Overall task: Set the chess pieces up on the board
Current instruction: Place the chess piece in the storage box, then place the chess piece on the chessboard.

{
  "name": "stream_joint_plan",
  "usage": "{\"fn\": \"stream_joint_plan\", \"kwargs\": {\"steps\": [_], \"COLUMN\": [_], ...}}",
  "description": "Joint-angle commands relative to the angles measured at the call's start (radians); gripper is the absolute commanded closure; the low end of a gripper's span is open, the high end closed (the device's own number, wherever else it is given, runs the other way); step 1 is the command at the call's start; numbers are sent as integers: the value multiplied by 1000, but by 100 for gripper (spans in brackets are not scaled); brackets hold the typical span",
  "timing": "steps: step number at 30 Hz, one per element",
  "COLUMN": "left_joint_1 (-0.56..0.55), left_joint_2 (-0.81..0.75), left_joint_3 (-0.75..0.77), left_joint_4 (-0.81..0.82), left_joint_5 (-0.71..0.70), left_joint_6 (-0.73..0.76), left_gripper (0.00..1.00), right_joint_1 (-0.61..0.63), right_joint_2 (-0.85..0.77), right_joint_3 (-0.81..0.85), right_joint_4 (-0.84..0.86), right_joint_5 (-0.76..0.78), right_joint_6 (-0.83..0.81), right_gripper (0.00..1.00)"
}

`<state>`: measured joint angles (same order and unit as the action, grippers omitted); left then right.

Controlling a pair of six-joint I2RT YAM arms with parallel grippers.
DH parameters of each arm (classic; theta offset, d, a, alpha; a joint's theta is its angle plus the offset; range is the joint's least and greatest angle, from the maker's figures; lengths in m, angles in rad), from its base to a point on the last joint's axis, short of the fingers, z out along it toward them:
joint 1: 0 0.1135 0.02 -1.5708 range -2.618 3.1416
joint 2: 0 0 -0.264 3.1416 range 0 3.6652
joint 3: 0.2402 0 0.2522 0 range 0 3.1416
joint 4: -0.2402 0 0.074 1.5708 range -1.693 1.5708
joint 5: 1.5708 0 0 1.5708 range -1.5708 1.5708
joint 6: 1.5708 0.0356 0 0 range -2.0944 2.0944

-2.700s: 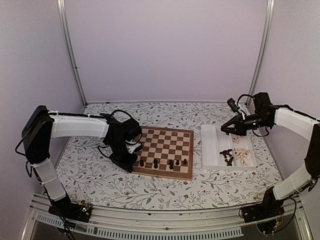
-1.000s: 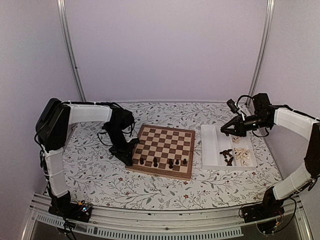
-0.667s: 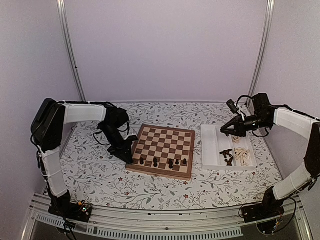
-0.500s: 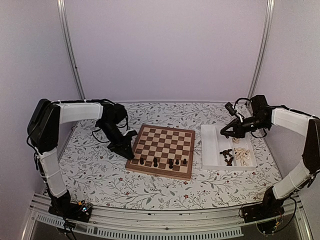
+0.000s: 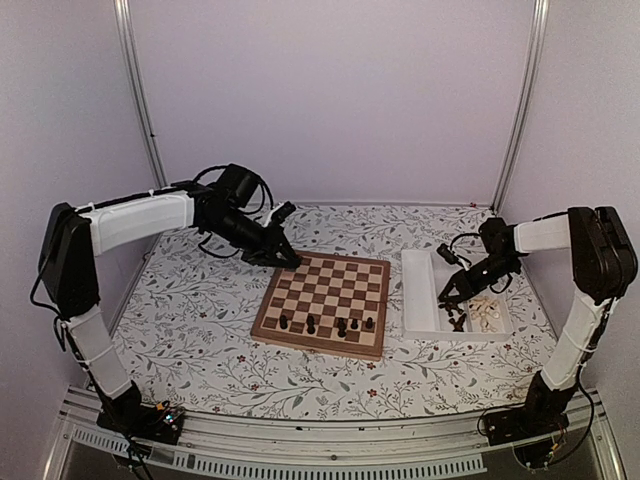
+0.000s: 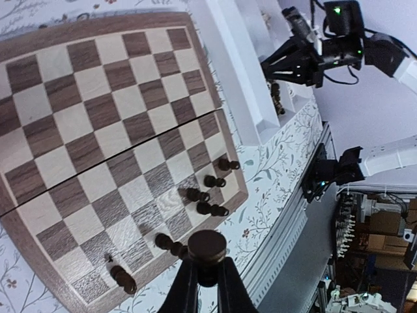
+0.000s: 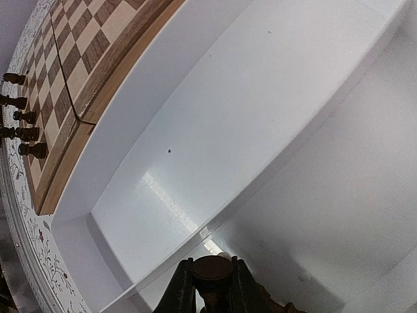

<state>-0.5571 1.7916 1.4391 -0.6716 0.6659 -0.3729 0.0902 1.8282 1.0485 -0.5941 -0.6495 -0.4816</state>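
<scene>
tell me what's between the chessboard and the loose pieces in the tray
Mostly the white tray's long compartment, with nothing in it. The top view shows this.

One wooden chessboard (image 5: 325, 290) bearing six dark chess pieces (image 6: 194, 194), one white tray (image 5: 420, 290) of dark and cream pieces (image 5: 475, 308) too small and heaped to count, and two grippers, left gripper (image 6: 207, 264) and right gripper (image 7: 212, 277), each pinching one dark piece (image 6: 206, 246).
</scene>
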Motion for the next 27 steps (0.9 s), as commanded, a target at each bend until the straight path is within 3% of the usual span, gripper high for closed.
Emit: {"fn": "stream_joint_plan", "kwargs": {"steps": [1,3,7,10,11,12,14,20,24,27], "left_joint_1": [-47,-68,-105,-124,-129,-135,-145,-158,-158,-158], "left_joint_2": [-21,-12,1,-10,-16,-19,-4,100,111,109], "left_joint_3": [-8,-12,-25,-53,-68,-80,-64,90,114,104], "left_joint_4": [188,230,337,470,527,580,617,270,94,29], "left_joint_5": [51,65,83,96,109,129,188,309,301,321], "left_joint_6": [-51,-68,-134,-221,-255,-276,-271,-51,49,75], "left_gripper": [100,100,100,100,100,100,100,100,100,100], "right_joint_1": [-2,-2,-2,3,10,21,63,251,273,333], "right_joint_2": [21,31,-8,-131,-163,-202,-259,-399,-406,-321], "right_joint_3": [25,25,41,49,54,63,91,159,233,377], "right_joint_4": [12,9,-13,-8,-10,-20,-58,-167,-222,-343], "right_joint_5": [38,38,40,39,41,43,38,-6,-129,-123], "right_joint_6": [24,24,20,4,-15,-31,-101,-354,-349,-416], "right_gripper": [88,86,70,41,9,2,1,1,1,18]}}
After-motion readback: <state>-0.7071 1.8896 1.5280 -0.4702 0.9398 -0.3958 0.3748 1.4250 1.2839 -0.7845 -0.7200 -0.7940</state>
